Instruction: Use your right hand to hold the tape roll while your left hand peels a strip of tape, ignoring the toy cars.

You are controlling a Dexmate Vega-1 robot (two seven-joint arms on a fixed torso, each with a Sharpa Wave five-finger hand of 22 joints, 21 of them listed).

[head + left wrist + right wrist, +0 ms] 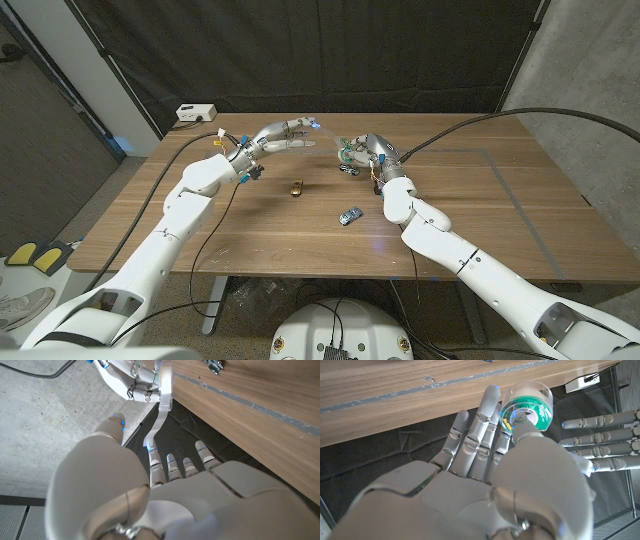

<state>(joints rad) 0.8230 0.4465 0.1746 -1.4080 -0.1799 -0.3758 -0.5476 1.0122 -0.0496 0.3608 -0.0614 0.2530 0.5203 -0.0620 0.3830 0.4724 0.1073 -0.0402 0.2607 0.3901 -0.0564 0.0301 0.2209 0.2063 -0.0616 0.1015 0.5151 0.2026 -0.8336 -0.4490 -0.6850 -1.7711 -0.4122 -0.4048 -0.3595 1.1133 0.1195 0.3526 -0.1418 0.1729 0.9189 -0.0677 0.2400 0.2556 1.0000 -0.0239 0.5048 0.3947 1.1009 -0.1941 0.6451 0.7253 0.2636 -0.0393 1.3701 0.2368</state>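
My right hand (368, 153) is raised over the far middle of the table (470, 210) and grips a clear tape roll (347, 152) with a green core. The roll (527, 410) sits between the thumb and fingers of that hand (485, 475). My left hand (283, 134) reaches toward it with its fingers held straight. A pale strip of tape (161, 407) runs from the roll to a fingertip (151, 452) of the left hand (150, 500), and the strip's end clings there. The thumb (114, 427) stands a little apart from that fingertip.
Three toy cars lie on the table: a gold one (296, 188), a blue one (349, 215) and a dark one (348, 171) below the right hand. A white box (196, 113) sits at the far left corner. Dark curtains hang behind the table.
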